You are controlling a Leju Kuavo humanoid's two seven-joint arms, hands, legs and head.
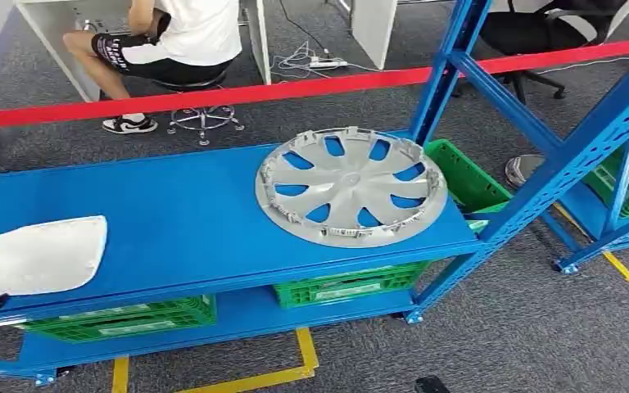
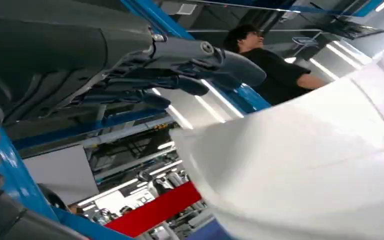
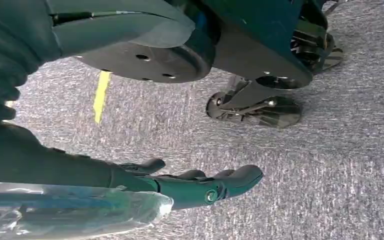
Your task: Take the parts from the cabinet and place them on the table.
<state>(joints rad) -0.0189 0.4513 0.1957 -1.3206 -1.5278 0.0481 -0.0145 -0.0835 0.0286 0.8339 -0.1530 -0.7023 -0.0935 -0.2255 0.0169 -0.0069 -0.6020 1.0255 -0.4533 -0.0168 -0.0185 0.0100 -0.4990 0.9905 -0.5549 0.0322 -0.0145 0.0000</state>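
A silver wheel cover (image 1: 350, 185) lies flat on the right half of the blue cabinet shelf (image 1: 180, 213). A white curved panel part (image 1: 33, 255) lies at the shelf's left end. In the left wrist view my left hand (image 2: 180, 75) is stretched out close beside the white panel (image 2: 305, 160), fingers apart, with nothing gripped. My right hand (image 3: 195, 182) hangs over the grey carpet with its fingers straight and nothing in it.
Green crates (image 1: 348, 284) stand on the lower shelf, another (image 1: 463, 176) behind the upright. Blue rack posts (image 1: 540, 180) rise at the right. A red barrier tape (image 1: 295, 88) runs behind the cabinet; a person (image 1: 172, 37) sits beyond it. Another person (image 2: 270, 65) stands near.
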